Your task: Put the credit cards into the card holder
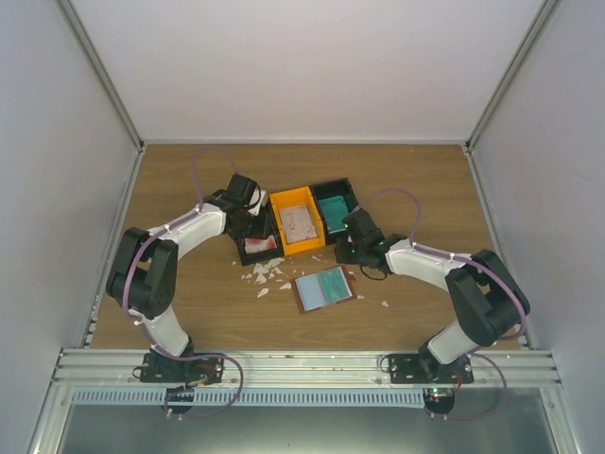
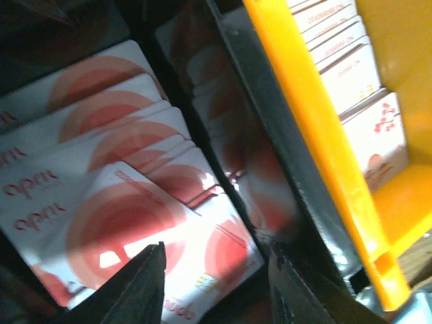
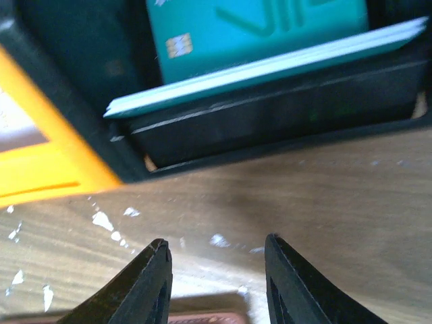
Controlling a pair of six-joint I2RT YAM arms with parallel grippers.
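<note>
The reddish-brown card holder [image 1: 324,288] lies open on the table with a teal card in it; its edge shows in the right wrist view [image 3: 202,317]. My left gripper [image 2: 216,277] is open inside a black bin [image 1: 257,248], just over white cards with red round marks [image 2: 135,216]. My right gripper [image 3: 216,270] is open and empty, low over the wood in front of the black bin [image 3: 270,128] holding teal-green cards [image 3: 256,27]. Pale cards [image 1: 299,223] lie in the orange bin [image 1: 295,200].
Small white scraps [image 1: 267,274] [image 1: 385,304] litter the table between the left black bin and the card holder, with a few more near the right arm. The three bins stand side by side at mid table. Grey walls enclose the table.
</note>
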